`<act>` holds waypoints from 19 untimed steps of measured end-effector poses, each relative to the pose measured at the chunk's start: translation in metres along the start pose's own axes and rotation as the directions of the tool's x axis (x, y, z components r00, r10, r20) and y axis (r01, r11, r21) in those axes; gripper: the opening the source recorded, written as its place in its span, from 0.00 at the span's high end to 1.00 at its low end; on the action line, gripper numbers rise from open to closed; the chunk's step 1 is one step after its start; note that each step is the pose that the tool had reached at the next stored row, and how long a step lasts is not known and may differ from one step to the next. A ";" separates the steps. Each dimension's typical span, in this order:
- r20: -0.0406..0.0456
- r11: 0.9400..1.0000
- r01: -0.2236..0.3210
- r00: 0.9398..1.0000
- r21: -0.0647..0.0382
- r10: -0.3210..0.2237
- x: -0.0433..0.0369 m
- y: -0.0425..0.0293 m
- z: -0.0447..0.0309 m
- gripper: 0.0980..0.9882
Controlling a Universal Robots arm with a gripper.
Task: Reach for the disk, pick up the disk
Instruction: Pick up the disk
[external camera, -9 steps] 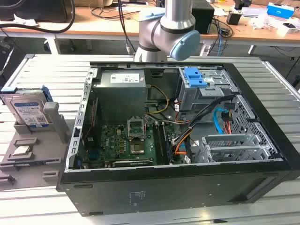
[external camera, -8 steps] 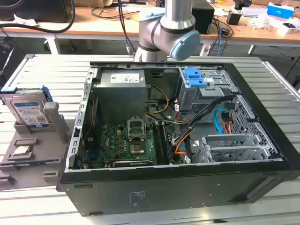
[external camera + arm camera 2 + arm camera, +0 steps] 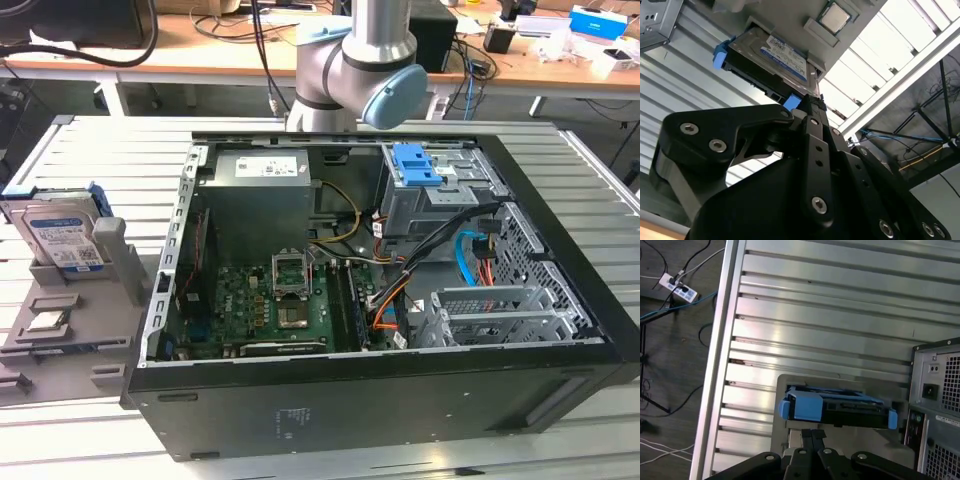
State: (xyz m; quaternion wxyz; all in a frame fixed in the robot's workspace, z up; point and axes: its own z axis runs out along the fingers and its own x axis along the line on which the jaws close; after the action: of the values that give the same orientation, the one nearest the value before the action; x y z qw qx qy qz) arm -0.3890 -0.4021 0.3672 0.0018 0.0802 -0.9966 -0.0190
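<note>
Exterior view: disk [image 3: 62,232] partly behind holder [image 3: 112,262]

Open room above the disk [image 3: 60,235]; grey holder [image 3: 110,255] flanks it; computer case [image 3: 400,400] beside.

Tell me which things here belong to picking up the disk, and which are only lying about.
Belong: the disk, standing in its grey holder; the pincer near it.
Lying about: the square chip; the open computer case; the blue latch plate.
</note>
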 end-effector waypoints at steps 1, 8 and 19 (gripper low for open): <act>0.000 1.000 0.009 1.000 0.000 -0.009 0.0000 0.0000 0.0000 0.99; -0.003 0.997 0.072 0.997 0.000 -0.072 0.0000 0.0000 0.0000 0.99; -0.009 0.971 0.240 0.971 -0.001 -0.240 0.0000 0.0000 0.0000 0.99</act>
State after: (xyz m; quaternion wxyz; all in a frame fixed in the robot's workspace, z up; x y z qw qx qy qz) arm -0.3890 -0.4021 0.3672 0.0041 0.2000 -0.9796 -0.0187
